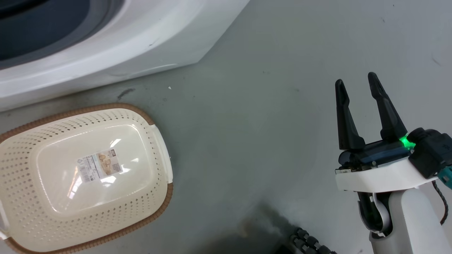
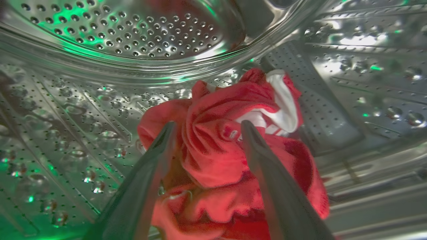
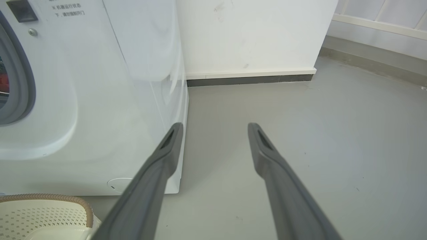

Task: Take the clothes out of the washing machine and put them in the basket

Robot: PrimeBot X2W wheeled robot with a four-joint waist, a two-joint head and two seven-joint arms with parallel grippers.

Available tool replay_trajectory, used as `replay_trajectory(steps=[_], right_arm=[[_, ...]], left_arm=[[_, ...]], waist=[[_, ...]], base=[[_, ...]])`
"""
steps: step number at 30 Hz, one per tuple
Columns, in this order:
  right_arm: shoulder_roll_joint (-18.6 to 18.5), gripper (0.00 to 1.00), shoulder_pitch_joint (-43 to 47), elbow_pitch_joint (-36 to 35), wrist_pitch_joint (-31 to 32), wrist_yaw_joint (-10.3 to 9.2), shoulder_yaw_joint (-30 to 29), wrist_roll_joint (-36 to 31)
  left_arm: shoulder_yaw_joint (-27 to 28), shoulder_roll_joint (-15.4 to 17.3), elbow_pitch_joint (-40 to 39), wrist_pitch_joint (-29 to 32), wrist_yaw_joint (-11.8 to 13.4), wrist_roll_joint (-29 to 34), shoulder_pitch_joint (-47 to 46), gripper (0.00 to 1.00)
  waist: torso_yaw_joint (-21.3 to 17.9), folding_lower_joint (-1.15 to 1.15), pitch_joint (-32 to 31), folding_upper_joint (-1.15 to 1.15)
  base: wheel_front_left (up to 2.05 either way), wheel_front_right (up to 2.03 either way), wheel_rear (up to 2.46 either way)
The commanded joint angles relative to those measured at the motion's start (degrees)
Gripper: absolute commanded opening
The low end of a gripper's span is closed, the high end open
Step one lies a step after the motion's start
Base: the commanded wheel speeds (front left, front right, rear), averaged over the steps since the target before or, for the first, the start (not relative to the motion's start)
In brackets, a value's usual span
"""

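Down at the far left of the head view, the basket (image 1: 28, 148) sat on the floor (image 1: 247, 123) just beside the foot of the washing machine (image 1: 116, 53), and you could see nothing red in it. Inside the steel drum (image 2: 133, 40), the clothes (image 2: 213, 150) lay bunched against the perforated wall, and that was the relation your next move hung on. The heap sat dead ahead of the left jaws, with a thick red fold rising between the two fingers (image 2: 146, 180). Those jaws stood wide, one finger on either side of the fold. I judged they had not pinched it, since the gap looked much like the open gap on your other arm. The heap's long axis ran from low near the wrist up and away to the right, ending at the white trim (image 2: 283, 106), so a closing bite would have crossed the fold rather than run along it. Over on the right, the right jaws were wide too, the right fingers (image 1: 386, 109) holding nothing above bare floor, well apart from the basket. Your left arm was plainly the nearer one, and my judgement was that you needed only to shut on that fold, perhaps a little deeper, before drawing it out toward the basket
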Motion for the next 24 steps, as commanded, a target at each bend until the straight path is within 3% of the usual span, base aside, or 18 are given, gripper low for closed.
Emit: replay_trajectory(steps=[1, 9, 20, 21, 22, 24], right_arm=[[0.2, 1.00, -1.0, -0.5, -0.1, -0.04, 0.2, 0.4], [0.2, 1.00, -1.8, -1.3, -0.1, -0.04, 1.5, 2.2], [0.2, 1.00, -2.6, -0.7, -0.1, -0.04, 2.5, 4.1], [0.2, 1.00, -2.6, -0.6, -0.1, -0.04, 2.5, 4.3], [0.2, 1.00, -2.8, -0.5, -0.1, -0.04, 2.5, 4.6], [0.2, 1.00, -3.0, -0.4, -0.1, -0.04, 2.4, 4.8]], left_arm=[[-0.9, 0.7, 0.0, 1.3, -0.1, 0.3, -1.4, 1.00], [-9.0, 5.5, -0.6, 15.4, -0.1, -2.6, -8.2, 1.00], [-10.4, 10.1, -4.1, 30.3, 0.2, -7.8, -7.4, 1.00], [-10.3, 10.4, -4.9, 30.7, 0.3, -7.9, -7.1, 0.85], [-10.1, 10.9, -6.3, 31.0, 0.6, -8.3, -6.4, 0.00], [-9.9, 11.2, -7.8, 30.5, 1.2, -8.5, -5.9, 0.00]], waist=[[-0.9, -0.01, 1.4, 0.00], [-2.7, -0.01, 5.5, 0.00], [-4.6, -0.01, 7.8, 0.00], [-4.7, -0.01, 7.9, 0.00], [-4.8, -0.01, 8.0, 0.00], [-4.9, -0.01, 8.1, 0.00]], base=[[0.00, 0.00, 0.00], [0.00, 0.00, 0.00], [0.00, 0.00, 0.00], [0.00, 0.00, 0.00], [0.00, 0.00, 0.00], [0.00, 0.00, 0.00]])
